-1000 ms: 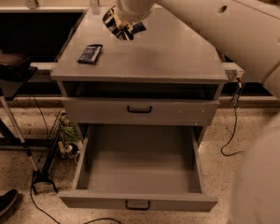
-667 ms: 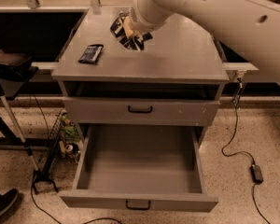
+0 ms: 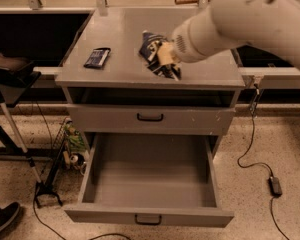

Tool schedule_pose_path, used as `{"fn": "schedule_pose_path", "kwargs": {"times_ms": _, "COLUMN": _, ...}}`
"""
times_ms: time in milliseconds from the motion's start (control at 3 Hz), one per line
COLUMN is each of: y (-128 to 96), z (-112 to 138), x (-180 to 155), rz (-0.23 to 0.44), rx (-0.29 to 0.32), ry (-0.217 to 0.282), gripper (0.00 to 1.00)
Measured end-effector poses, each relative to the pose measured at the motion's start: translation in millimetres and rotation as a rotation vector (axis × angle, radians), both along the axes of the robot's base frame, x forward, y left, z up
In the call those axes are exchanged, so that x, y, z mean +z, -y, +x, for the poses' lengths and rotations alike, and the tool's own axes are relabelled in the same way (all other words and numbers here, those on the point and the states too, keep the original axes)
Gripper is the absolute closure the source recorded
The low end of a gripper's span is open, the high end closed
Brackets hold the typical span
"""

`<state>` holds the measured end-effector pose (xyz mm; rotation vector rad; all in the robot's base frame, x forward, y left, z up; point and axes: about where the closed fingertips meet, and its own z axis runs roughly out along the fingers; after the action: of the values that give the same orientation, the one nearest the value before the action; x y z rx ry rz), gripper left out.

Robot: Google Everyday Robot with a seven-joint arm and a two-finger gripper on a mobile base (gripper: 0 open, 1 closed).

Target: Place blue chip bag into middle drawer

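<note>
Gripper [image 3: 166, 59]: hanging over desk [image 3: 120, 34], near front edge, right of centre.
Jaws: clenching bag [image 3: 151, 48], holding it above desk.
Bag axis: tilting, running back-left to front-right.
Drawer [image 3: 150, 215]: standing open, lying below and forward of bag.

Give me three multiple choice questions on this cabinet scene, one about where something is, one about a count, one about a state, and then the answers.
1. Where is the hand that holds the blue chip bag?
A. Over the cabinet top, near its front edge
B. Inside a drawer
C. Down at the floor

2. How many drawer handles show?
A. One
B. Two
C. Four

3. What state is the middle drawer in?
A. Shut
B. Pulled out, nothing in it
C. Pulled out, bag inside

Answers: 1 A, the bag sits in the hand above the grey top. 2 B, one is on the shut upper drawer and one on the open one. 3 B, its bare floor shows.
</note>
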<state>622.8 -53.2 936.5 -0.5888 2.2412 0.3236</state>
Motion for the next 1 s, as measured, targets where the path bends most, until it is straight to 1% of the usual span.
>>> {"fn": "schedule_pose_path", "kwargs": {"times_ms": 333, "y": 21, "z": -40, "x": -12, "rz": 0.06, "rx": 0.044, "ry": -0.008, "gripper": 1.0}}
{"fn": "schedule_pose_path", "kwargs": {"times_ms": 667, "y": 44, "z": -80, "x": -33, "rz": 0.147, "rx": 0.153, "ry": -0.067, "gripper": 1.0}}
{"fn": "schedule_pose_path", "kwargs": {"times_ms": 1000, "y": 38, "z": -88, "x": -67, "rz": 0.116, "rx": 0.332, "ry": -0.117, "gripper": 1.0}}
